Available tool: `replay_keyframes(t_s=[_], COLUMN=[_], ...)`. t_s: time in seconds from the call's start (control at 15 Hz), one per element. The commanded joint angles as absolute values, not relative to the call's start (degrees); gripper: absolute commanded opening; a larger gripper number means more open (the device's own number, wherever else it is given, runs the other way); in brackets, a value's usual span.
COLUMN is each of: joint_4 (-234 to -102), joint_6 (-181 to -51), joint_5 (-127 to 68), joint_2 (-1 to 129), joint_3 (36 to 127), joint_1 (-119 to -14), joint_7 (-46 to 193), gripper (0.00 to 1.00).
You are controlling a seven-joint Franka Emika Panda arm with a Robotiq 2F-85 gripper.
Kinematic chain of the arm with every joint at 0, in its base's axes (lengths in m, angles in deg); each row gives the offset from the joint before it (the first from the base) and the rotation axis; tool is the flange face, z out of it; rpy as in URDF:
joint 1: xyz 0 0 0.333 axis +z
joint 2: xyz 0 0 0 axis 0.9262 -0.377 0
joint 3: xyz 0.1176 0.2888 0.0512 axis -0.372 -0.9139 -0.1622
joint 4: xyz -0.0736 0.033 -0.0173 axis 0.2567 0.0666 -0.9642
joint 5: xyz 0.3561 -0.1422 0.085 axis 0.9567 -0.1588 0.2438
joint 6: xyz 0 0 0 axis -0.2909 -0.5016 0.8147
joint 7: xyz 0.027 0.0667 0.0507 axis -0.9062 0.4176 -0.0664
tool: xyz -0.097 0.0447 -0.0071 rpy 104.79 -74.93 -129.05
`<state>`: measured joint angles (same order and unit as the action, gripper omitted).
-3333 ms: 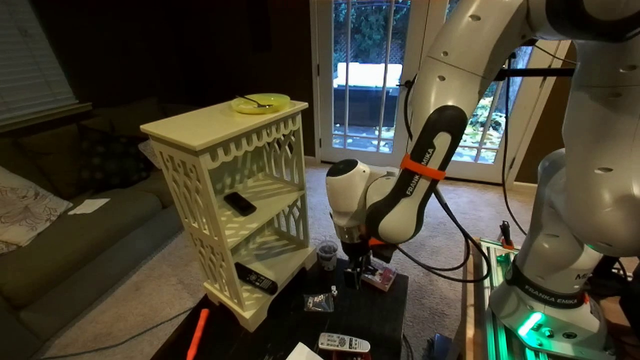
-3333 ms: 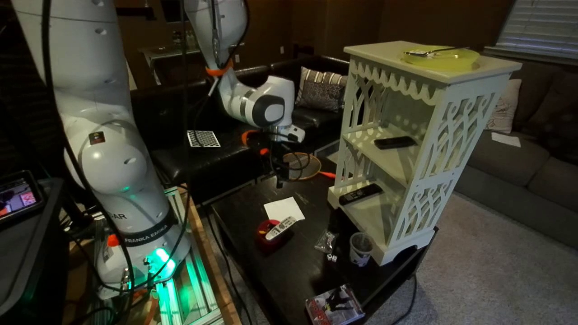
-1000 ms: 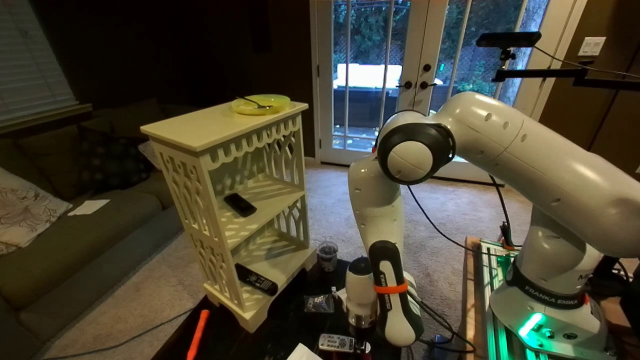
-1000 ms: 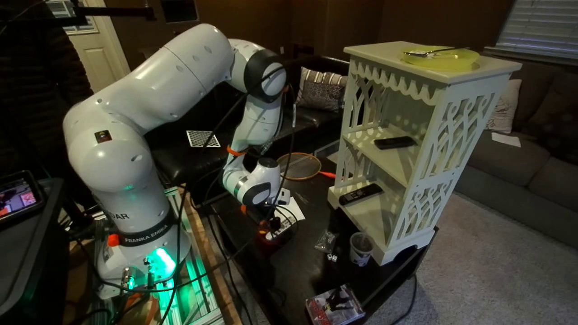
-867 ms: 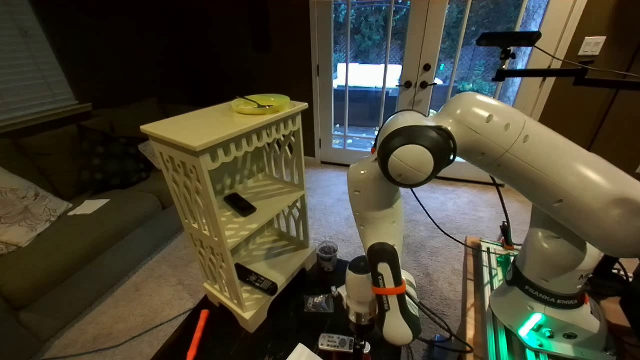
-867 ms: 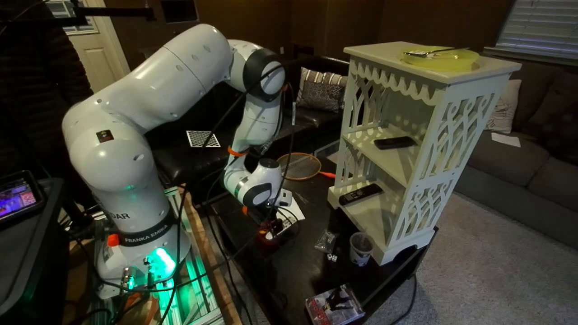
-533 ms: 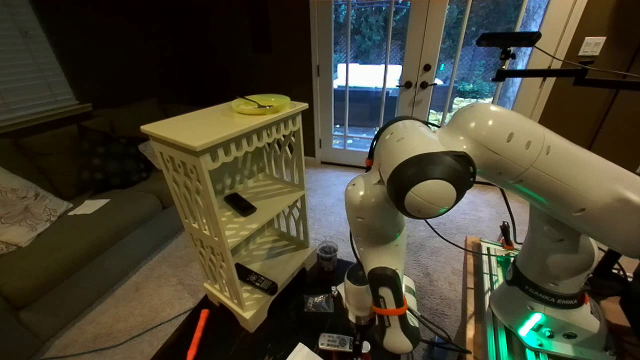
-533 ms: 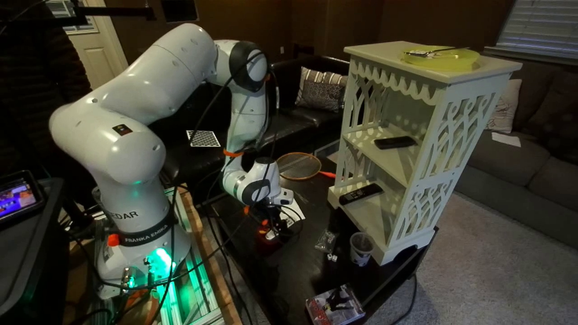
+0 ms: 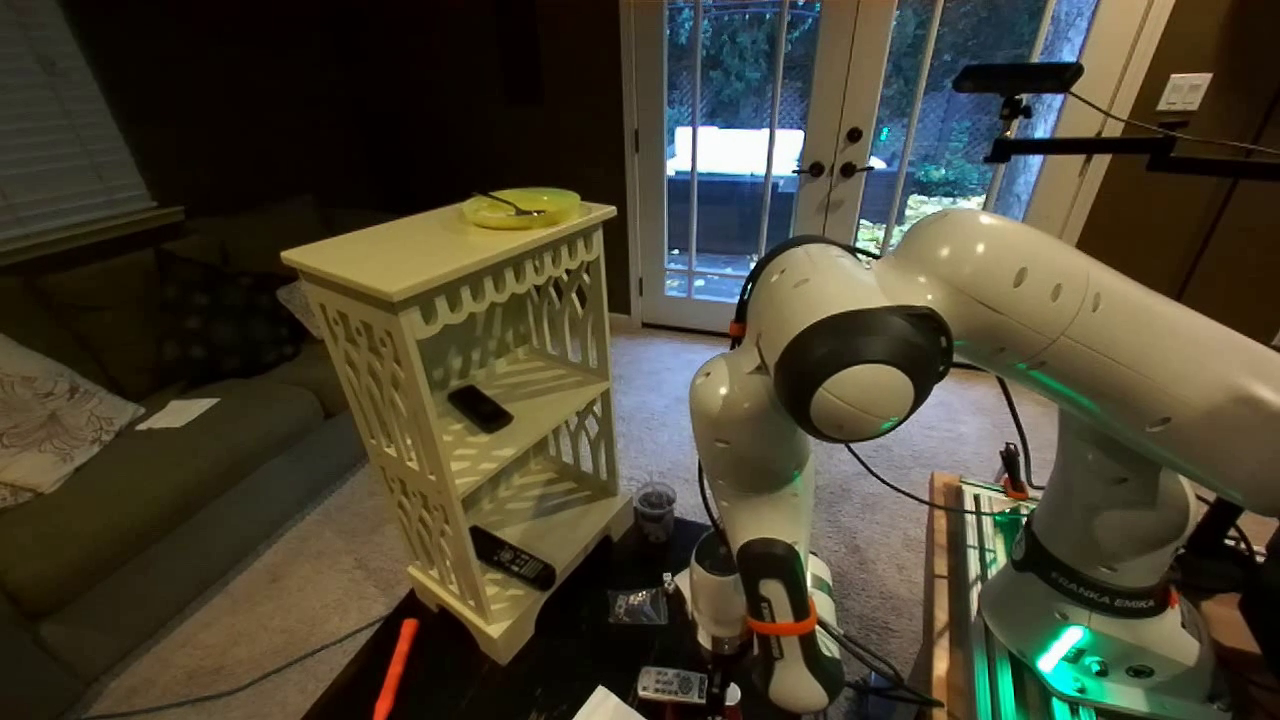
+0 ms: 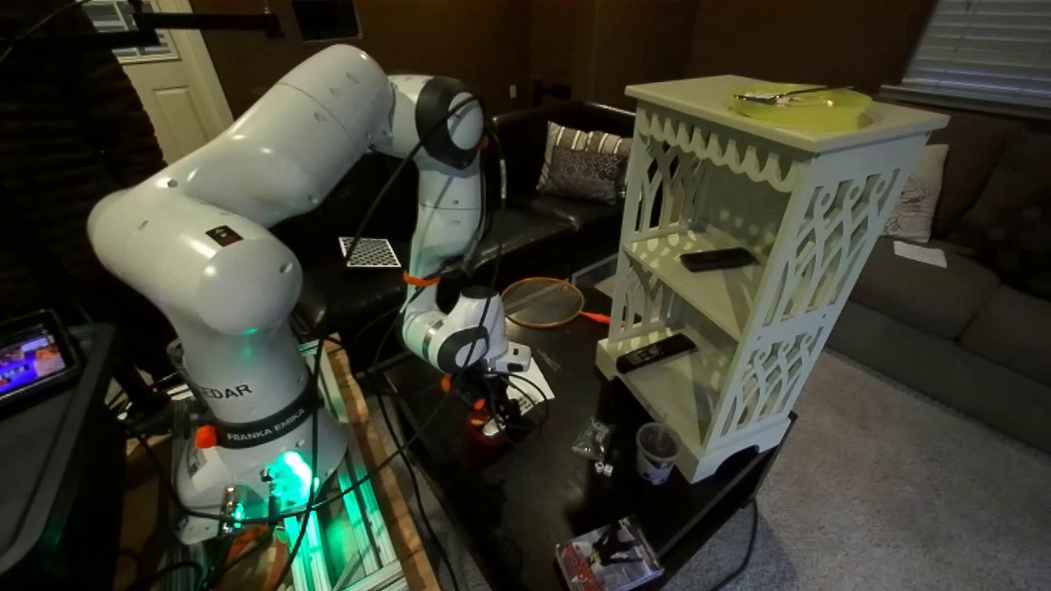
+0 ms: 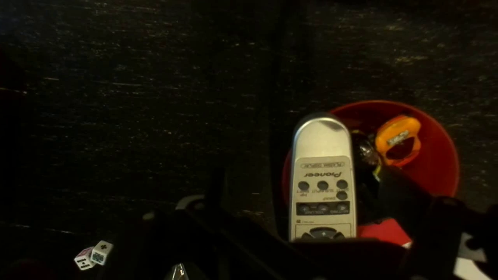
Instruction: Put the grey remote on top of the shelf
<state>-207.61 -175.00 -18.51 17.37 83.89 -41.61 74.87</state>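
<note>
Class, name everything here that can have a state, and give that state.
Gripper: open, holding nothing
Red bowl: upright, orange item inside
Grey remote: buttons up, over one side of the bowl
Shelf: standing upright
Plate: right way up, utensil on it
Cup: upright
Lower black remote: buttons up
Upper black handset: lying flat
Glass doors: shut
Base light: lit green
Screen: on
Wall switches: too small to tell

the tool (image 11: 299, 179) has sunk toward the bench (image 10: 542, 492), its parted fingers now either side of the grey remote (image 11: 323, 147); the racket (image 10: 543, 302), earlier partly hidden behind the tool, shows beyond it
</note>
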Motion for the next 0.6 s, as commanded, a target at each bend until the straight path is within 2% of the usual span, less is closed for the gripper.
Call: replay_keyframes(t_s=[0.0,0.53], joint_4=[-206.95,-205.2], joint_6=[-177.19,-179.69], joint_5=[-20.96,-27.2], joint_2=[16.86,14.63], joint_3=[80.89,76.27], joint_1=[-47.18,-58.94], joint_7=[72.5,68.2], gripper=[1.0,1.0])
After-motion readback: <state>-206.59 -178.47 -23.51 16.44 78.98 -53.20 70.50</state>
